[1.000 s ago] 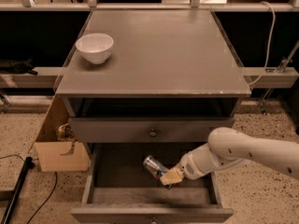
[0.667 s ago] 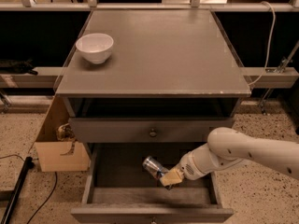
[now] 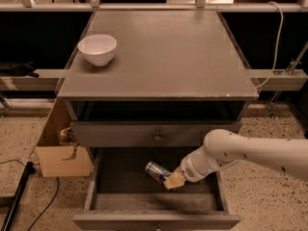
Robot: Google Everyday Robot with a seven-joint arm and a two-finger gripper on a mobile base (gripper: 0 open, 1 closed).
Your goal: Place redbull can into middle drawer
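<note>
The redbull can (image 3: 156,170) lies tilted inside the open middle drawer (image 3: 115,179), its shiny silver end toward the left. My gripper (image 3: 172,181) reaches into the drawer from the right on a white arm (image 3: 250,155). Its tan fingertips (image 3: 174,181) sit at the can's right end, closed on it. The shallower drawer front with a small knob (image 3: 157,137) is shut above.
A white bowl (image 3: 97,49) stands at the back left of the grey cabinet top (image 3: 163,52). A cardboard box (image 3: 60,153) stands on the floor left of the cabinet. A black cable (image 3: 19,196) lies on the speckled floor at the lower left.
</note>
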